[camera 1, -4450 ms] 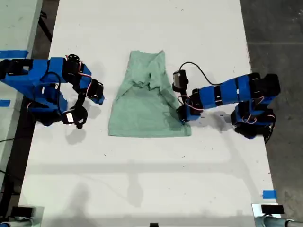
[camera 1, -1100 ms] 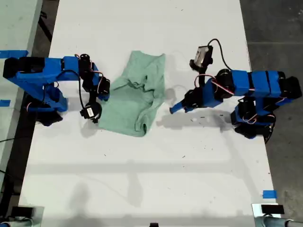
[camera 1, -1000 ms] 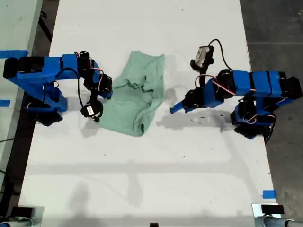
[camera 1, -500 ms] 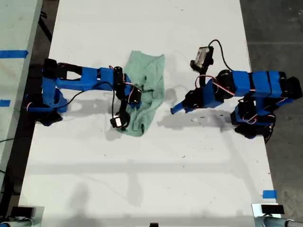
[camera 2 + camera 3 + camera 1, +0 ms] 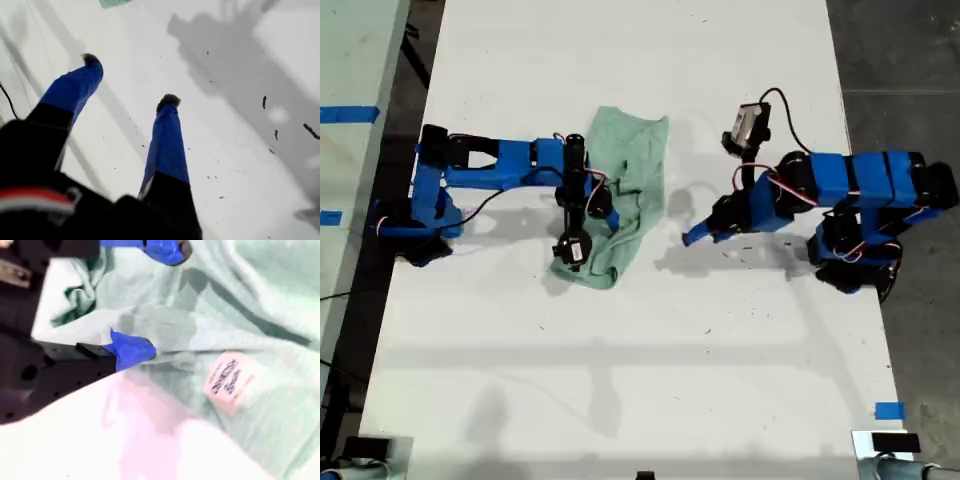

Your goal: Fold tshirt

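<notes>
The tshirt (image 5: 623,195) lies bunched on the white table (image 5: 650,380), a little toward the exterior view's left of the table's middle and in its far half. It is narrow there, folded over on itself, running from a far end near the table's centre line down to a rumpled near end.

My second gripper (image 5: 582,215) reaches in from the exterior view's left, its blue arm stretched across the table, and sits on the left edge of the tshirt's near part. In the second wrist view its jaws (image 5: 150,300) stand apart, with pale green cloth lying between and around the blue fingertips (image 5: 131,350); the lower tip touches a fold of the cloth. A white sewn label (image 5: 231,380) with dark print lies on the fabric just beside that tip. I cannot tell whether any cloth is actually pinched.

My first gripper (image 5: 695,234) comes from the exterior view's right and hangs over bare table, apart from the tshirt's right edge, with its tip pointing toward the cloth. In the first wrist view its two blue fingers (image 5: 167,140) are spread wide with nothing between them, only the white surface with small dark specks (image 5: 264,102), and a sliver of green cloth (image 5: 114,2) shows beyond them
</notes>
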`<action>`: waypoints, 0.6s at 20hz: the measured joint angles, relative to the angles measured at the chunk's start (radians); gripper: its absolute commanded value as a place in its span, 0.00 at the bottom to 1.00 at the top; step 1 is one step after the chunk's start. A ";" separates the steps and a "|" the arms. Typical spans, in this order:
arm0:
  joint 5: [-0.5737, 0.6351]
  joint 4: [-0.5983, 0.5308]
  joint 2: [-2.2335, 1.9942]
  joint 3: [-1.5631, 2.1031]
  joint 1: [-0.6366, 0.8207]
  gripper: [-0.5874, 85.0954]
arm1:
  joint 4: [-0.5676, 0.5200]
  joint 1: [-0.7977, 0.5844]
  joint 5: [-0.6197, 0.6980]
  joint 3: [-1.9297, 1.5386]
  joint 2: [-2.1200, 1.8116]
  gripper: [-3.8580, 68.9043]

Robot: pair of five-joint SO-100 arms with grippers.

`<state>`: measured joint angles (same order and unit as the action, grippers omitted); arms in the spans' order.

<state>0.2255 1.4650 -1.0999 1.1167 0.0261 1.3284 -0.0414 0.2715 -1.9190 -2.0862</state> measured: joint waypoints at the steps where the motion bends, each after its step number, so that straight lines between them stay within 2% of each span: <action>1: -0.003 0.054 -0.066 0.005 0.000 0.27 | 0.000 0.009 -0.008 -0.014 -0.014 0.38; 2: 0.008 0.123 -0.133 0.018 0.000 0.26 | 0.003 0.018 -0.018 -0.031 -0.035 0.38; 4: 0.000 0.181 -0.270 0.091 -0.011 0.24 | 0.029 0.051 -0.052 -0.078 -0.100 0.38; 8: -0.103 0.186 -0.528 0.364 -0.118 0.22 | 0.083 0.109 -0.129 -0.218 -0.295 0.40; 12: -0.221 0.052 -0.716 0.641 -0.219 0.24 | 0.091 0.152 -0.179 -0.347 -0.397 0.42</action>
<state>0.0046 1.5171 -1.8162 1.7579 -0.1933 1.4189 0.1104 0.0920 -2.2657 -2.4835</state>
